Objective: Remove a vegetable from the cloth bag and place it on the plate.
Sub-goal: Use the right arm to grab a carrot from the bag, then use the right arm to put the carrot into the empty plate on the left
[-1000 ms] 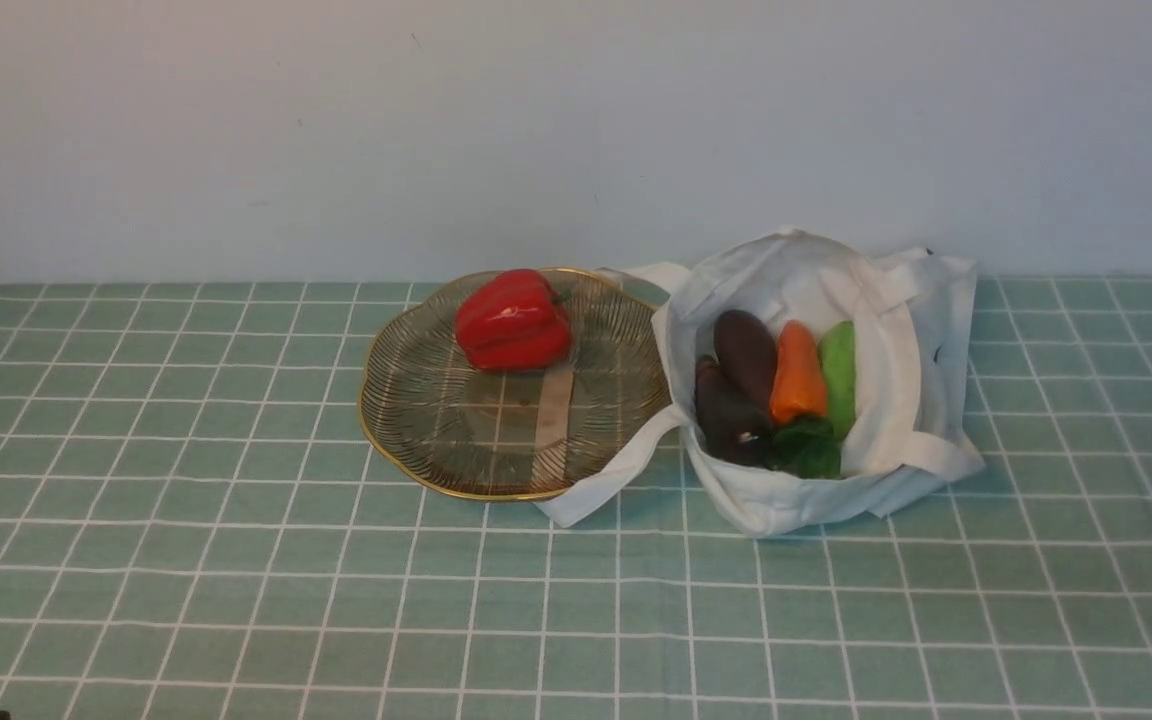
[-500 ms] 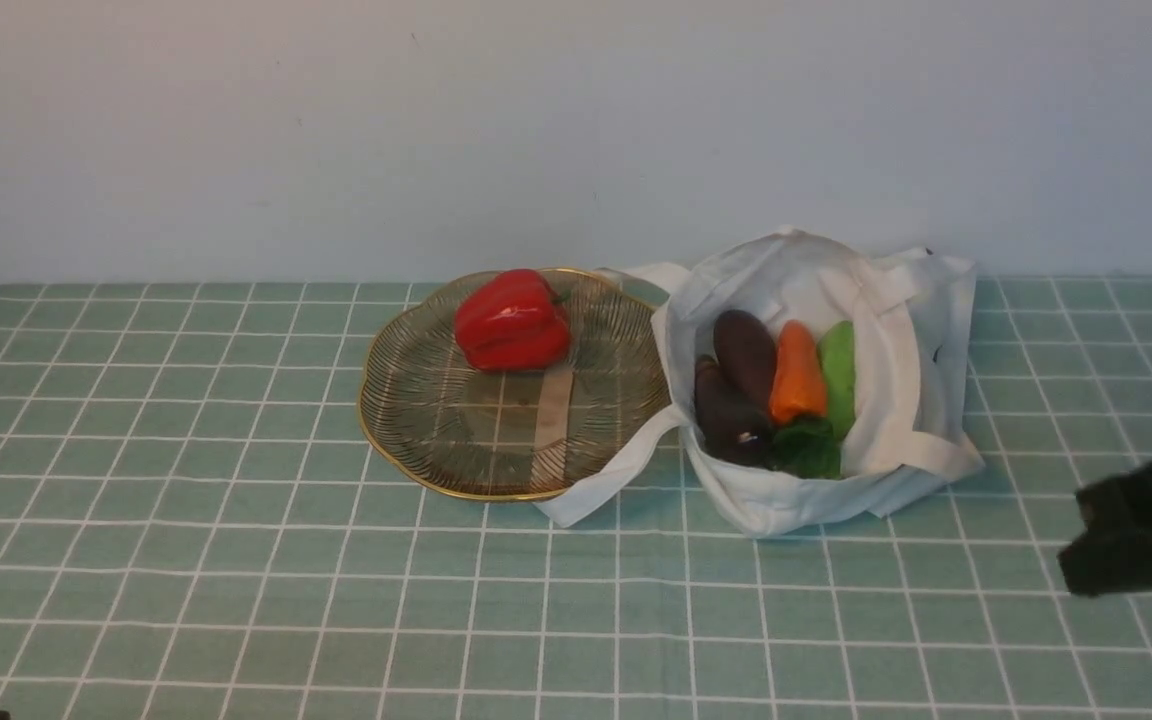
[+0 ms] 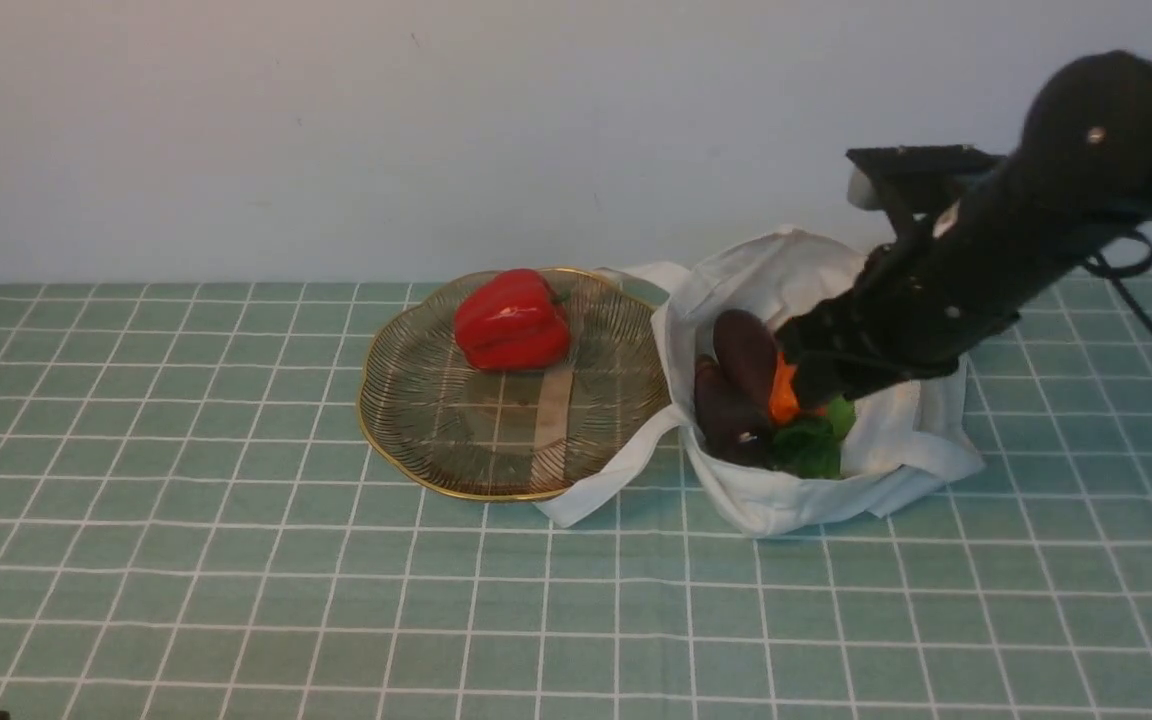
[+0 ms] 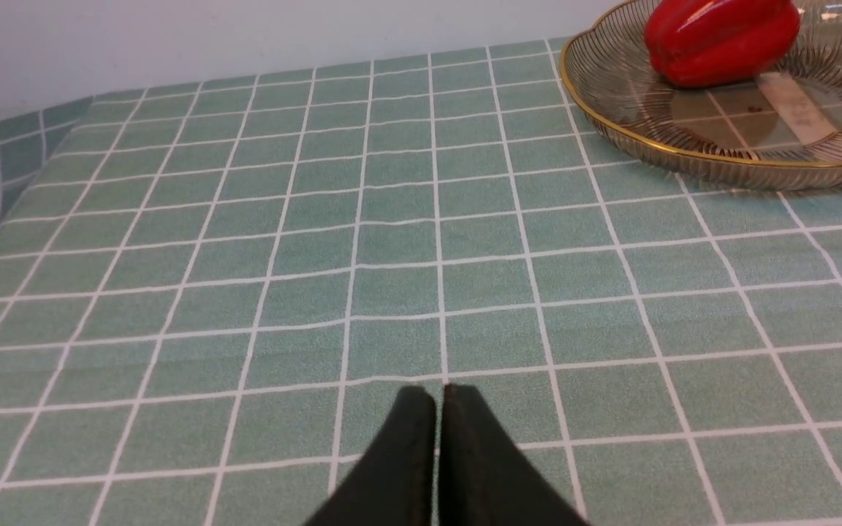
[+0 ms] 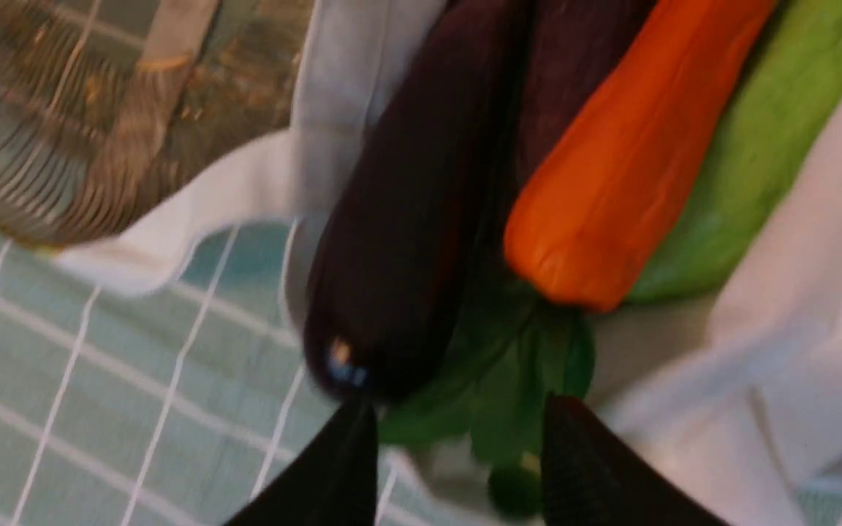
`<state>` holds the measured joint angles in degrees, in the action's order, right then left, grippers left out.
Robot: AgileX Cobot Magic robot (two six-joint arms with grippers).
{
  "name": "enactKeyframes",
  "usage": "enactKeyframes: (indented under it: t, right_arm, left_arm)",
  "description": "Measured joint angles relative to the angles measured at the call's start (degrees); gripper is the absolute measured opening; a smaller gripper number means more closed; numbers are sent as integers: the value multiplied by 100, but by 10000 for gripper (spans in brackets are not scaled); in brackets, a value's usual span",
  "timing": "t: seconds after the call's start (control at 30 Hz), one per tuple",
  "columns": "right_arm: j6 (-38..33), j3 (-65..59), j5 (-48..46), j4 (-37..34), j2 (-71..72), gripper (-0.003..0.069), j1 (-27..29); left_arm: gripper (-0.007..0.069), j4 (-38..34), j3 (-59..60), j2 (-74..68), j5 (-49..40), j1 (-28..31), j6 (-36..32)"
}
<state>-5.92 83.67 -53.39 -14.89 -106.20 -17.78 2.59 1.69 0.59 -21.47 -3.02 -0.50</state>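
My right claw stands open, its two dark fingertips apart at the bottom of the right wrist view with nothing clamped between them. Just beyond the tips, in the middle of that frame, are the dark green leaves of the vegetable. Its orange body runs from the leaves up toward the upper right, so the thick end is nearest the claw. On the left side of the carrot I see a dark purple vegetable lying against it. On its right side is a light green vegetable. All of them sit inside the cloth bag. In the front view the arm reaches down from the upper right and the claw hangs over the bag's mouth, hiding most of the carrot. I cannot tell from either view whether a fingertip touches anything. The bag rests on the checked counter, right of centre, and one white strap trails toward the plate. The plate sits just left of the bag, and a red pepper lies on its far side. My left claw is closed, fingers pressed together and empty, low over bare counter at the bottom of its own view. The plate is at the upper right of that frame.
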Motion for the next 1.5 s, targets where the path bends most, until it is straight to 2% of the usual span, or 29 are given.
enactKeyframes:
  t: [0.03, 0.13, 0.23, 0.33, 0.5, 0.57, 0.63, 0.67, 0.73, 0.93, 1.1, 1.13, 1.2, 1.3, 1.4, 1.5]
  right_arm:
    - [59, 37, 14, 17, -81, 340, 0]
    - [650, 570, 242, 291, -727, 454, 0]
    - [933, 773, 310, 384, -1070, 498, 0]
    - [1043, 840, 322, 441, -1395, 512, 0]
    - [1051, 896, 319, 441, -1520, 510, -13]
    - [1056, 902, 307, 462, -1534, 487, -13]
    - [1056, 902, 277, 525, -1534, 439, -13]
    - [1056, 909, 219, 615, -1534, 384, -17]
    - [1056, 927, 125, 683, -1520, 366, -17]
    - [982, 1487, -1222, 1059, -1212, 367, -24]
    - [941, 2026, -1682, 632, -913, 367, -24]
    - [884, 2152, -1681, 59, -863, 367, -39]
    - [799, 2168, -1618, -234, -863, 367, -73]
    - [247, 2168, -900, -900, -1045, 367, -427]
    - [-38, 2168, -230, -887, -1282, 367, -809]
    - [-106, 2168, 419, -548, -1602, 367, -1109]
  left_arm:
    - [-5, 0, 0, 0, 0, 0, 0]
    - [-5, 0, 0, 0, 0, 0, 0]
    - [-5, 0, 0, 0, 0, 0, 0]
    - [-5, 0, 0, 0, 0, 0, 0]
    - [-5, 0, 0, 0, 0, 0, 0]
    - [-5, 0, 0, 0, 0, 0, 0]
    - [-5, 0, 0, 0, 0, 0, 0]
    - [-5, 0, 0, 0, 0, 0, 0]
    - [-5, 0, 0, 0, 0, 0, 0]
    - [-5, 0, 0, 0, 0, 0, 0]
    - [-5, 0, 0, 0, 0, 0, 0]
    - [-5, 0, 0, 0, 0, 0, 0]
    - [-5, 0, 0, 0, 0, 0, 0]
    - [-5, 0, 0, 0, 0, 0, 0]
    - [-5, 0, 0, 0, 0, 0, 0]
    - [-5, 0, 0, 0, 0, 0, 0]
